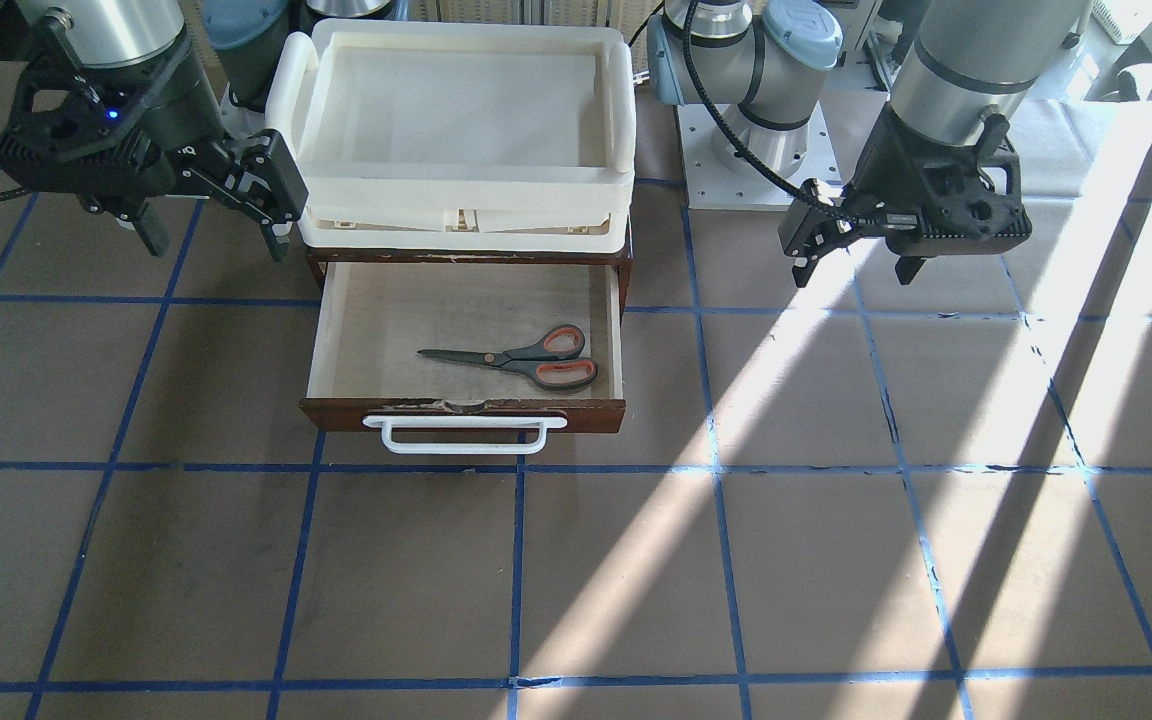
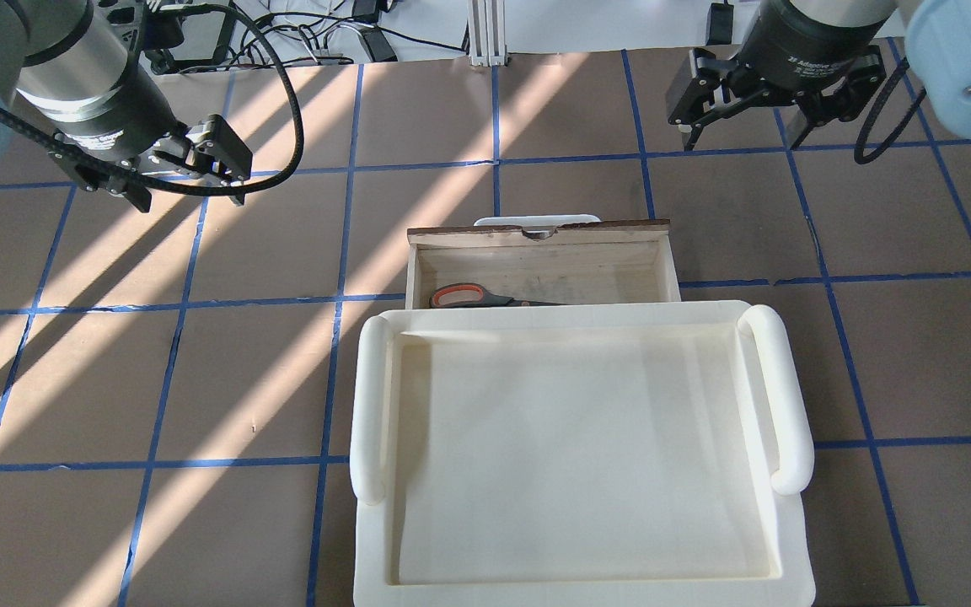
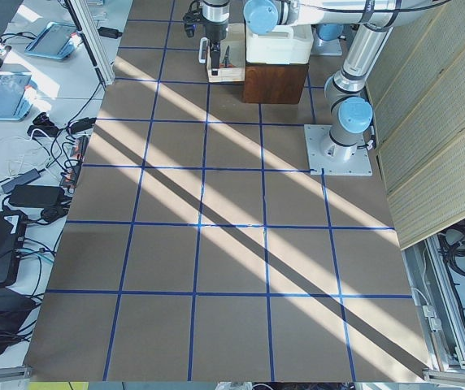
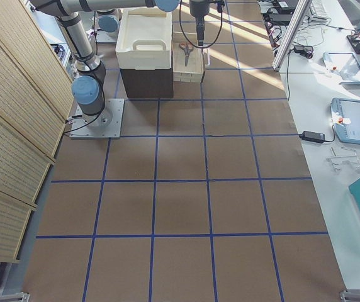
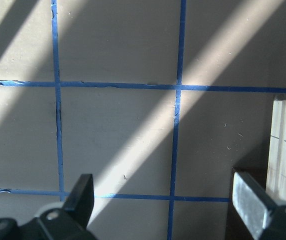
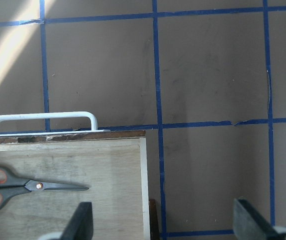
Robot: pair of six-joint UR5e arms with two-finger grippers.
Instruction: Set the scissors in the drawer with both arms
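The scissors [image 1: 526, 357] lie flat inside the open drawer [image 1: 463, 412], handles toward the robot's left and blades toward its right. They also show in the overhead view [image 2: 485, 297] and the right wrist view [image 6: 23, 186]. The drawer's white bar handle [image 1: 464, 435] faces away from the robot. My left gripper [image 1: 856, 272] is open and empty, hovering above the table well to the drawer's side. My right gripper [image 1: 214, 240] is open and empty, hovering just beside the drawer's other side, next to the tray's corner.
A cream-white plastic tray [image 2: 372, 396] sits on top of the brown cabinet [image 3: 275, 81], above the drawer. The left arm's base plate [image 1: 736, 170] is bolted to the table behind the left gripper. Blue tape lines grid the brown tabletop.
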